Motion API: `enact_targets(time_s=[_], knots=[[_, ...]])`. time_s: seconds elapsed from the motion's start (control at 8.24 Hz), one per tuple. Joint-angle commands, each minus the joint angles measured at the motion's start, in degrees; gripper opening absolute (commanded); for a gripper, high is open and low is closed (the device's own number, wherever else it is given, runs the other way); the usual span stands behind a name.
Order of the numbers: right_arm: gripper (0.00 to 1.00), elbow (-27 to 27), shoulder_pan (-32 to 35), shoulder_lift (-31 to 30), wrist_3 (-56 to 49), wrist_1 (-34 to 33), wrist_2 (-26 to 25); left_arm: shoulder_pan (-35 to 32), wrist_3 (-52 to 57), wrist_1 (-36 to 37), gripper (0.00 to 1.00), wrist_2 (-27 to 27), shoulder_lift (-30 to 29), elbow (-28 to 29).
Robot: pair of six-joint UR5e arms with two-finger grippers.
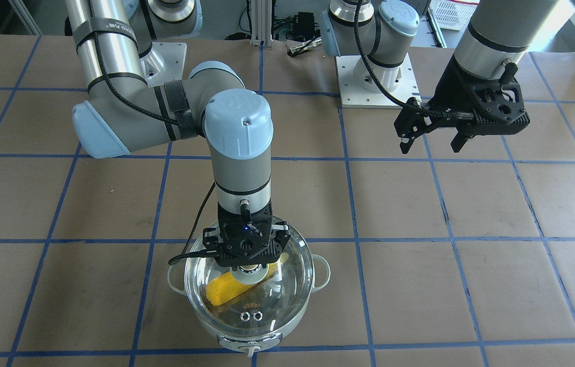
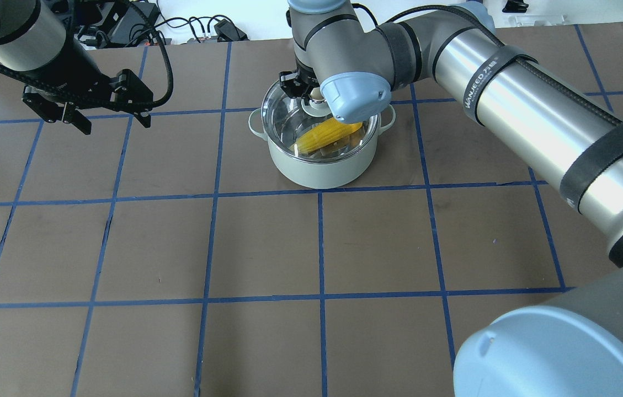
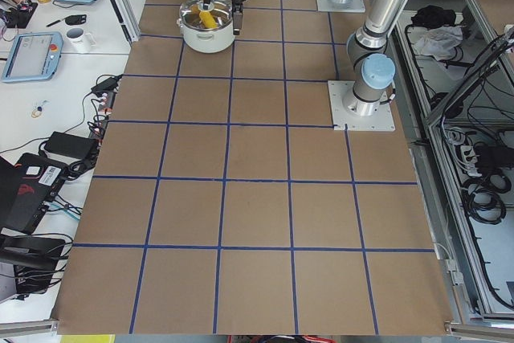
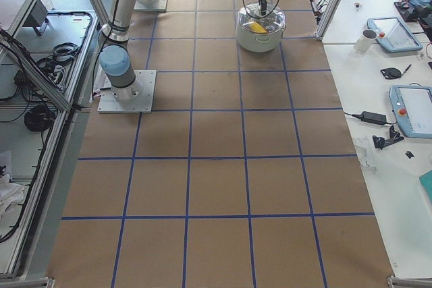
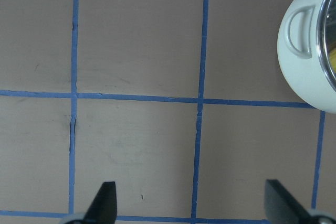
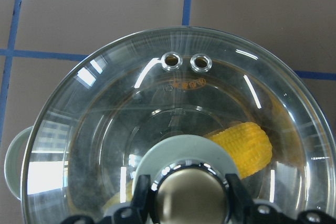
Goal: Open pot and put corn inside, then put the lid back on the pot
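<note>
The pale grey-green pot [image 1: 267,340] stands on the table, also in the overhead view [image 2: 317,168] and at the left wrist view's right edge [image 5: 302,72]. The yellow corn [image 1: 228,289] lies inside it, seen through the glass [image 6: 247,140]. The clear glass lid [image 1: 287,285] covers the pot's mouth; I cannot tell whether it rests on the rim. My right gripper [image 6: 191,198] is shut on the lid's ball knob, straight above the pot [image 1: 247,266]. My left gripper [image 1: 430,140] is open and empty, hovering over bare table well away from the pot [image 2: 115,122].
The table is brown paper with a blue tape grid. The arms' base plates [image 1: 376,81] sit at the robot's side. Side benches with tablets [image 4: 412,109] and a cup [image 3: 78,37] flank the table's far edge.
</note>
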Motion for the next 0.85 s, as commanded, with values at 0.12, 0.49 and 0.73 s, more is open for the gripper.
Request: enact_targets(time_s=[0.12,0.49,0.73], knots=[[0.41,0.38,0.0,0.03,0.38,0.06,-1.12,0.08,0.0,0.0,1.0,-0.01,0.01,-0.13],[0.41,0.38,0.0,0.21,0.64,-0.81,-0.68,-0.01,-0.08,-0.09,1.0,0.07,-0.07,-0.22],[0.41,0.38,0.0,0.03,0.55,-1.17,-0.68,-0.01,-0.08,-0.18,1.0,0.07,-0.07,-0.22]])
